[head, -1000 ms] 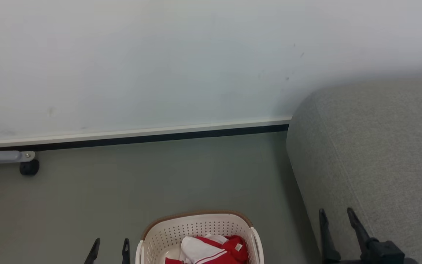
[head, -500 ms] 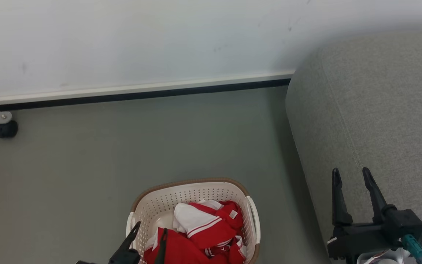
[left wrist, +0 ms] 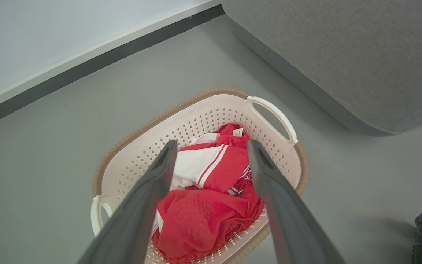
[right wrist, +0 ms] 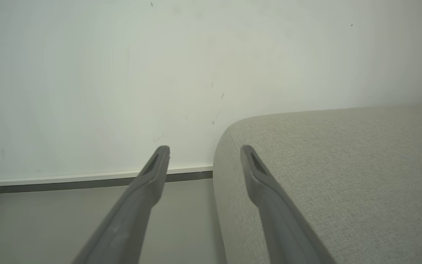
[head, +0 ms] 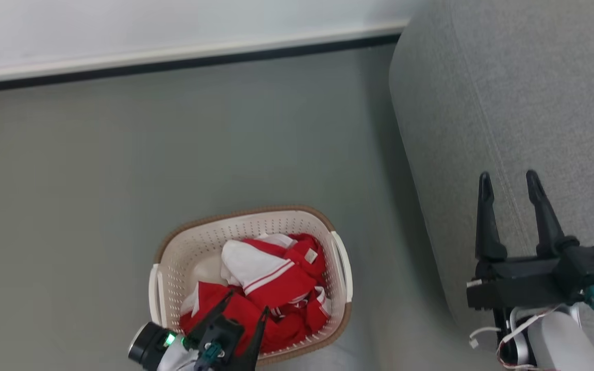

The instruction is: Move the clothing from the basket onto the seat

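Counting first: there is one cream-white plastic laundry basket (head: pixel 194 250) with rows of small holes and a brown woven-look rim, and one large light-grey fabric sofa, the seat (head: pixel 508 93). Two soft red garments lie in the basket. One is a jersey with white stripe trim and white lining (left wrist: pixel 225 165), the other a plainer red piece (left wrist: pixel 203 216). There are two grippers, each with two long dark fingers.

The basket stands on the grey-green floor (head: pixel 96 170), left of the sofa and apart from it, with bare floor between. Behind them, at the far side, a pale wall (head: pixel 121 20) meets the floor along a white skirting with a dark band (head: pixel 173 51).

Both garments are heaped together inside the basket. The striped jersey lies towards the far side and the plainer piece towards the near side. None of the clothing lies on the sofa.

The left gripper (head: pixel 248 302) hangs over the near edge of the basket, its fingers spread wide and pointing at the heap. The red cloth shows in the gap between its fingers, which grasp nothing. I cannot tell whether the tips touch the fabric.

The right gripper (head: pixel 508 176) is over the near left edge of the sofa, well to the right of the basket. It too is spread wide and empty, its fingers pointing towards the far wall.
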`<state>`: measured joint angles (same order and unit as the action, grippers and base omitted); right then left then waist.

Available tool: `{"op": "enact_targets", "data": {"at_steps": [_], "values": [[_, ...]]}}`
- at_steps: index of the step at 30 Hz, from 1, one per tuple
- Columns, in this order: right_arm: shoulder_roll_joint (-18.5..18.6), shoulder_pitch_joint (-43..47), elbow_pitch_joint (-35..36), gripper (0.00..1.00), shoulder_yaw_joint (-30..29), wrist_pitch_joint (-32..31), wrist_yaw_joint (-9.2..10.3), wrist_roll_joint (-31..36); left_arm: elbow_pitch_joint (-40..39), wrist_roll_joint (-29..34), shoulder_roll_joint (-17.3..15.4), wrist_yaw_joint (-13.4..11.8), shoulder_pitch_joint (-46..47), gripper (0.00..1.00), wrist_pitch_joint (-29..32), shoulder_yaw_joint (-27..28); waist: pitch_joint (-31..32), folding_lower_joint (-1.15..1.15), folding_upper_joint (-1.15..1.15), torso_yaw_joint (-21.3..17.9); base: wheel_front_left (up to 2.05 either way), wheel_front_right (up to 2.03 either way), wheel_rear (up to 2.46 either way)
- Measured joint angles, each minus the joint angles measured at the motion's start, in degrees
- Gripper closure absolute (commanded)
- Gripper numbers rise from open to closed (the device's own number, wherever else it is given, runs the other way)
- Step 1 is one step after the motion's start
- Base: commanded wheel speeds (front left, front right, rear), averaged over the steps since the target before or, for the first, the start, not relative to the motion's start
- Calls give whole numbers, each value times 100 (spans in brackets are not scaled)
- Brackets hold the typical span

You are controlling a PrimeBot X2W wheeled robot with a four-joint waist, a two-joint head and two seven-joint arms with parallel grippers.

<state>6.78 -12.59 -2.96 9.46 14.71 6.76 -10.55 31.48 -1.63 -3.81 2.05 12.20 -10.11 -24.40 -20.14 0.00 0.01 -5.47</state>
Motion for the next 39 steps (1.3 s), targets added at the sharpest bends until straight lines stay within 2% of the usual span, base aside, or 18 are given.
{"op": "enact_targets", "data": {"at_steps": [18,39], "values": [[-109,-1051,377,0,40,1,-55,1,988,688,40,38,1366,0,298,-538,-1357,0,0,-408,0,0,0],[-154,-1723,817,0,-121,1,-74,-1,1795,1167,31,-162,2792,0,573,-673,-2887,0,0,-738,0,0,0]]}}
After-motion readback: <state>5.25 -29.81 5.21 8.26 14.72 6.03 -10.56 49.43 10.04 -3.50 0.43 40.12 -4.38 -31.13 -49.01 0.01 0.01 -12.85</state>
